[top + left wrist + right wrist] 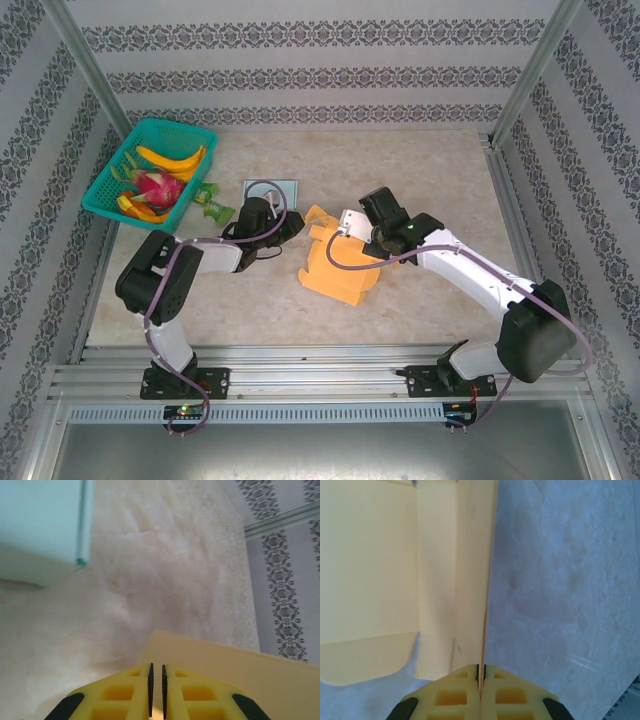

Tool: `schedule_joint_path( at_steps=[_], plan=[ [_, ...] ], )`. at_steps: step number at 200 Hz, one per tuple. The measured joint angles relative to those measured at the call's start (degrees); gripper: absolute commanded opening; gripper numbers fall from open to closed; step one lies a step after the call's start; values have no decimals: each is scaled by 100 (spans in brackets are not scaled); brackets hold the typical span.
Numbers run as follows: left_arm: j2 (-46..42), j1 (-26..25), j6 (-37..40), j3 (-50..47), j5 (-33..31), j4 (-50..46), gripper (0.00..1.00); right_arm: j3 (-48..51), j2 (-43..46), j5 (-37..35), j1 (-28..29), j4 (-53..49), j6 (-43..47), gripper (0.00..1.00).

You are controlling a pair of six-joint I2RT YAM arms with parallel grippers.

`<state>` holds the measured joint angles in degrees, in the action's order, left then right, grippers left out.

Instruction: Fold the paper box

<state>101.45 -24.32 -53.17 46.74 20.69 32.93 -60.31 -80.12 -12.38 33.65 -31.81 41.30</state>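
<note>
Two small things sit to the left of the box: a green object (pixel 212 207) beside the basket (pixel 108 204), and a pale square plate (pixel 272 187) on the table (pixel 430 170) just behind the left arm's wrist. The teal basket, at the far left corner, holds bananas (pixel 176 158) and a pink dragon fruit (pixel 158 186). The orange paper box (pixel 335 268) lies mid-table between the arms, half folded, its flaps raised and its inside cream. The right gripper (pixel 481 675) is clamped on the edge of one upright wall. The left gripper (pixel 156 680) has its jaws almost together near a flap; I cannot tell whether they hold it.
</note>
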Motion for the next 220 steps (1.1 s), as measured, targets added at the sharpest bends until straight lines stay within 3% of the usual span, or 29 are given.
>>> schedule_joint_path(
  at_steps=[68,105,220],
  plan=[
    [-1119,-509,529,-166,-470,-299,16,297,-2,-42,74,317,-70,0],
    [-1130,-831,721,-138,-603,-581,16,317,37,-92,74,385,-92,0],
    [-688,-1058,761,323,-297,-614,16,704,334,-282,74,824,-201,0]
  ],
)
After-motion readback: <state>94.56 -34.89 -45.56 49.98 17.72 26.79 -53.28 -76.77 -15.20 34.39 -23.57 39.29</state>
